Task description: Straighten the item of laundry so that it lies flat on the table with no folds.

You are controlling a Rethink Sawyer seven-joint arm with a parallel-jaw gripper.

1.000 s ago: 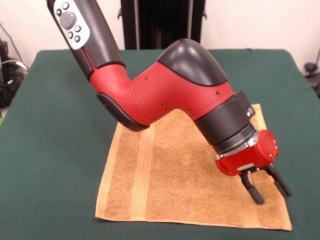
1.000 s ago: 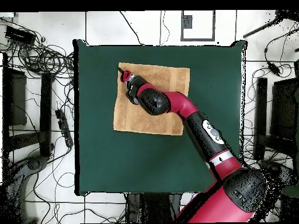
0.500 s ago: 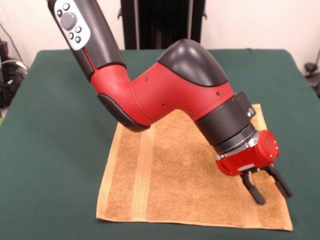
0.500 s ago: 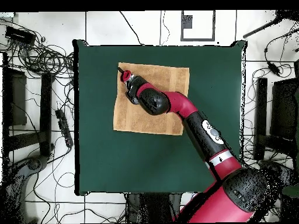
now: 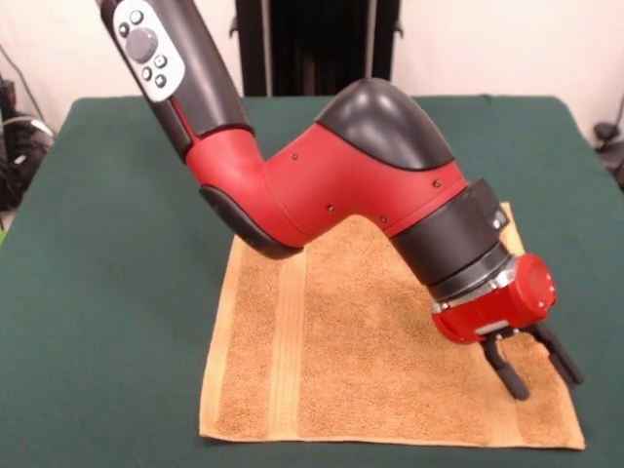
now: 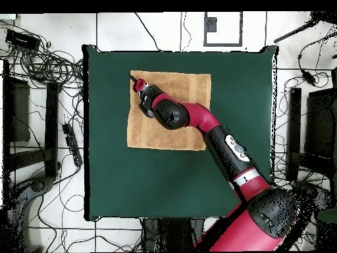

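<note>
The orange-tan towel [image 5: 351,361] lies spread flat on the dark green table [image 5: 97,244], with one paler band [image 5: 286,341] running down its left part. My gripper [image 5: 541,375] is open, and its black fingertips [image 5: 514,382] rest on the towel close to its near right corner. The arm crosses above the towel and hides part of its far half. In the overhead view the towel [image 6: 191,89] sits in the table's [image 6: 164,184] upper middle, with the gripper [image 6: 136,84] at its upper left corner.
A black stand [image 5: 312,44] rises behind the table's far edge. In the overhead view, cables [image 6: 39,59] and dark equipment [image 6: 309,132] lie on the floor on both sides of the table.
The gripper and arm have shifted slightly right in the front view. The towel has slid the same way with the fingertips.
</note>
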